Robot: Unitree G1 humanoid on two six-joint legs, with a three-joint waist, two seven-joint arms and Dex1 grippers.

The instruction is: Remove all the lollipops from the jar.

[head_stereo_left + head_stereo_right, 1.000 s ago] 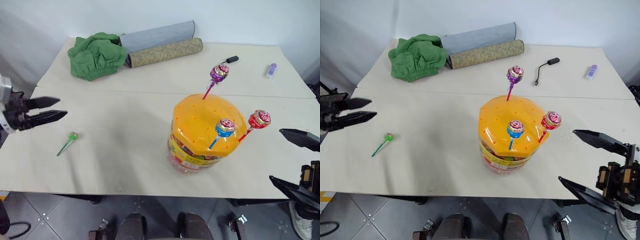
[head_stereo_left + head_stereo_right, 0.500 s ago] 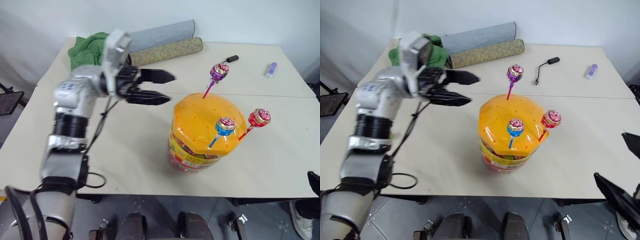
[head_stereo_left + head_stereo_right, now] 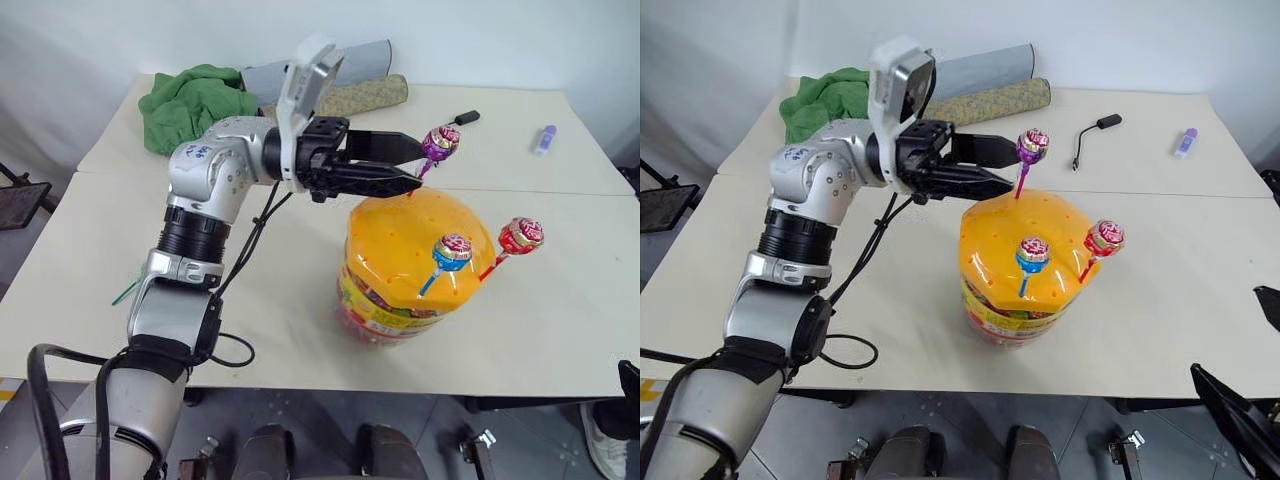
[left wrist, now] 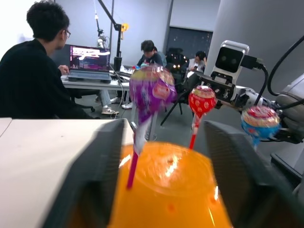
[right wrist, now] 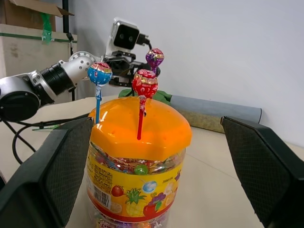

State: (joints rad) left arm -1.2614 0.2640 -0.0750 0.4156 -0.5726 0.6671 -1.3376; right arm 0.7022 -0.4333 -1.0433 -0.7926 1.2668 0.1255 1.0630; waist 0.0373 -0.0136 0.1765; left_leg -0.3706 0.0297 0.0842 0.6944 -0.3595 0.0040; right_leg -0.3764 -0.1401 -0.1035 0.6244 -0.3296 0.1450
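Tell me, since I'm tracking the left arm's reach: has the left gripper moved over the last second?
Yes. The left gripper swung from the table's left edge across to the jar, and now sits at the purple lollipop, its fingers either side of the stick.

Two pale tables (image 3: pixel 300 300) stand pushed together against a white wall (image 3: pixel 300 30), over a grey tiled floor (image 3: pixel 320 420). Far behind, people sit at a desk (image 4: pixel 90 83) with a laptop (image 4: pixel 89 59).

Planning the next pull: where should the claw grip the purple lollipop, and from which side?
Grip the purple lollipop on its thin pink stick just under the wrapped head, coming level from the robot's left, where the left claw already brackets it. The stick stands tilted in the jar lid.
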